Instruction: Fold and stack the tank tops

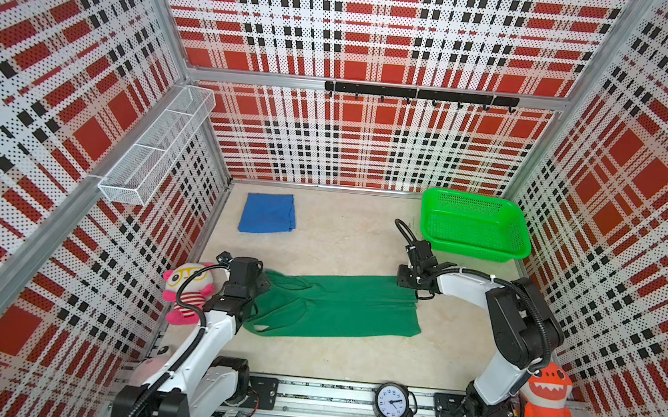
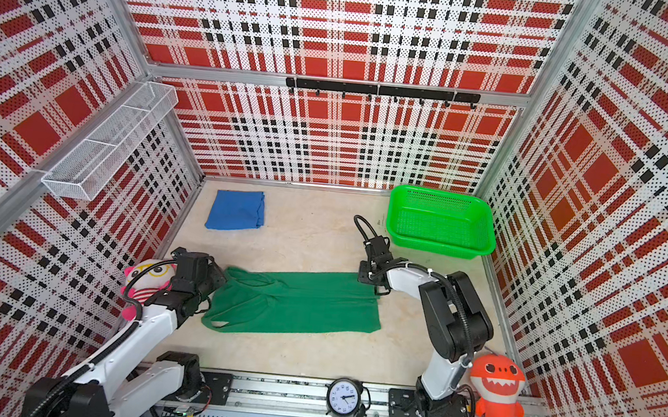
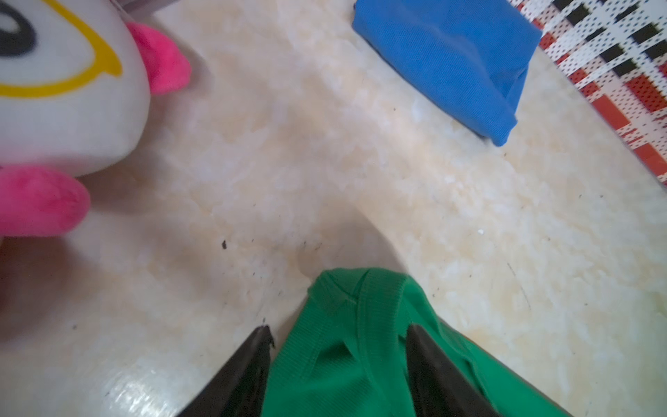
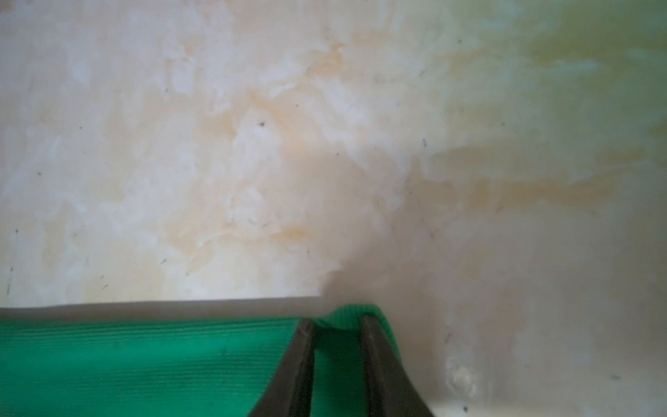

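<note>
The dark green tank top (image 1: pixel 335 305) (image 2: pixel 294 302) lies folded lengthwise across the front of the table, straps to the left. My left gripper (image 1: pixel 263 283) (image 3: pixel 339 330) stands at the strap end, open, with the straps (image 3: pixel 361 299) lying loose between its fingers. At the hem's far right corner, my right gripper (image 1: pixel 409 284) (image 4: pixel 337 319) holds its jaws part open around the green cloth (image 4: pixel 144 361), not yet closed on it, low at the table. The royal blue tank top (image 1: pixel 268 213) (image 2: pixel 236 209) (image 3: pixel 444 61) rests folded at the back left, apart from both grippers.
A bright green mesh basket (image 1: pixel 471 197) stands at the back right, just behind the right arm. A white-and-pink plush (image 1: pixel 186 291) sits beside the left arm. An orange plush (image 1: pixel 545 405) and a clock (image 1: pixel 391 403) are at the front rail.
</note>
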{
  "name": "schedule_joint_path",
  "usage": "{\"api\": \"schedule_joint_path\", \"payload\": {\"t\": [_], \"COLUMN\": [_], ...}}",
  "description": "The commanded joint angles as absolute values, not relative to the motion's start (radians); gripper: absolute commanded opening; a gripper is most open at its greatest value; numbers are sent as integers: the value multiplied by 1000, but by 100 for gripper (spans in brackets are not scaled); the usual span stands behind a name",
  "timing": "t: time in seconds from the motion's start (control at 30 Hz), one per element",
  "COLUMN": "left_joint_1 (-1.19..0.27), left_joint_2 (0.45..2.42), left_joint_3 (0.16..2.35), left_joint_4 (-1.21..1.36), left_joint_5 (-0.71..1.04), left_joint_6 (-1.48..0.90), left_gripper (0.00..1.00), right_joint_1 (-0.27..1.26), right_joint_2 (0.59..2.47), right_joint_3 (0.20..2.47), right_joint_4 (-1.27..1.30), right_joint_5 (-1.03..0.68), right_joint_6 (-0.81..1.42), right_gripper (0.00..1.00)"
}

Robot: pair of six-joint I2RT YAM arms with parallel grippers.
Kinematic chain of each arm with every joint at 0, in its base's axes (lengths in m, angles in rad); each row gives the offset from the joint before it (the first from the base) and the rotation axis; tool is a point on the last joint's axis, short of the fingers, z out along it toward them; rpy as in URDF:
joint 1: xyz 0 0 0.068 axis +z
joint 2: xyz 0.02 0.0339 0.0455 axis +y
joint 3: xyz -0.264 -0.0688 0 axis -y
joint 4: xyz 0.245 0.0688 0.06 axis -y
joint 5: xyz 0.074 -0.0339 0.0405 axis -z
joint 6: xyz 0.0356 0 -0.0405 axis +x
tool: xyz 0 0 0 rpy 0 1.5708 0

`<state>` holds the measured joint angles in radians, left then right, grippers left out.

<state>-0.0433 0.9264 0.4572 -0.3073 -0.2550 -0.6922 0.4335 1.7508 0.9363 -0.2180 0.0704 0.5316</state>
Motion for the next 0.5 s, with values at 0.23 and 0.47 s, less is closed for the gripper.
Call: {"api": "schedule_joint_path", "payload": {"t": [0.23,0.47], "left_joint_1": [-153,-336], "left_joint_2": [866,974], "left_joint_3": [559,395], "left_joint_4": [-387,-195], "left_joint_5": [-225,-172], "left_joint_6": [-770,-932], "left_gripper": [61,54], "right_joint_1": [410,360], "right_joint_2": [1585,1445], "right_joint_3": [869,692], "right_joint_4": [-215,36], "right_joint_5": [80,-211], "right_joint_6": [513,504], "right_gripper": [37,7]}}
